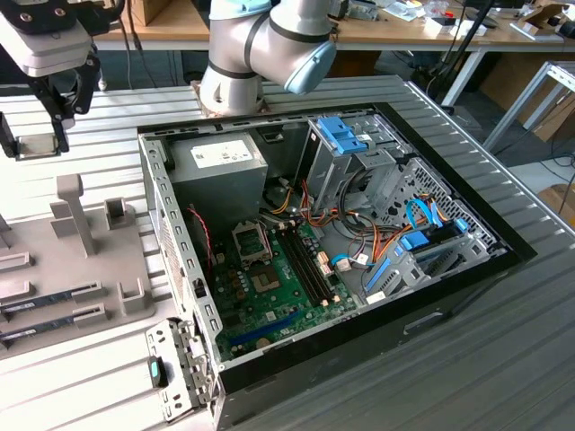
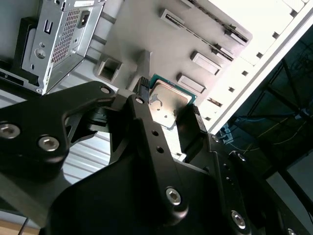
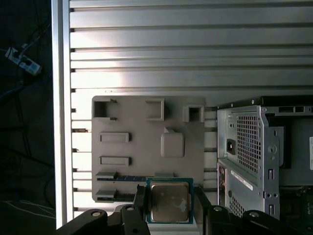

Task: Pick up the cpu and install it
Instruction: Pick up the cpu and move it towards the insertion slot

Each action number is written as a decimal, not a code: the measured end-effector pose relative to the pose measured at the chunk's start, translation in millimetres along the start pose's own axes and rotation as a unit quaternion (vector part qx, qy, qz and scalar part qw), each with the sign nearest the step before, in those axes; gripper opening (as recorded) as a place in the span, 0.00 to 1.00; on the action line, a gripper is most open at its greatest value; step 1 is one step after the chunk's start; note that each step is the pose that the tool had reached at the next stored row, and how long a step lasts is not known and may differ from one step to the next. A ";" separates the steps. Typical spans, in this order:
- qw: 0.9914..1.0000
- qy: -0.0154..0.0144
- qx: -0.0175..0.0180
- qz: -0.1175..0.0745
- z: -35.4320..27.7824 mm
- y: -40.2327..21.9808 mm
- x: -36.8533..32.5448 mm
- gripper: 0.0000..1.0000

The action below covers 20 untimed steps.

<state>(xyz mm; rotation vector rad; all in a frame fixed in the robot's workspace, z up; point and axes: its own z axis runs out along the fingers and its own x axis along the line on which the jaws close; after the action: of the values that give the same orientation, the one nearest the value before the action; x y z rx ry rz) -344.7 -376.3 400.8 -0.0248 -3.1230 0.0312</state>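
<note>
The cpu [image 3: 169, 201] is a small square chip with a silver top plate and a thin green edge, and my gripper [image 3: 169, 208] is shut on it, one black finger on each side. The second wrist view shows the same hold, with the cpu [image 2: 166, 102] between the fingers [image 2: 142, 93]. In the exterior view my gripper [image 1: 34, 135] hangs at the far left with the cpu [image 1: 36, 146], high above the grey parts tray [image 1: 90, 269]. The motherboard's dark socket frame [image 1: 252, 241] lies inside the open computer case [image 1: 359, 224], well off to the exterior view's right of my gripper.
The grey tray [image 3: 146, 142] carries raised holders and memory sticks [image 1: 45, 301]. Inside the case are a power supply [image 1: 218, 166], drive cages with blue clips [image 1: 346, 135] and loose cables [image 1: 359, 242]. The arm's base [image 1: 234, 85] stands behind the case. The ribbed table edge [image 3: 61, 122] runs beside the tray.
</note>
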 end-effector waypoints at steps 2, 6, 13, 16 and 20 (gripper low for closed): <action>1.000 0.000 0.000 0.000 0.1 0.0 -2.6 0.47; 1.000 0.000 0.000 0.000 0.4 0.1 -8.0 0.47; 1.000 0.000 0.000 0.000 0.8 0.3 -17.2 0.47; 1.000 0.000 0.000 0.000 1.1 0.4 -21.9 0.47; 1.000 0.000 0.000 0.000 1.3 0.5 -26.7 0.47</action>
<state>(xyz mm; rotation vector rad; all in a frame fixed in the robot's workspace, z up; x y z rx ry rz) -318.1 -376.3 399.0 -0.0248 -3.1230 0.0313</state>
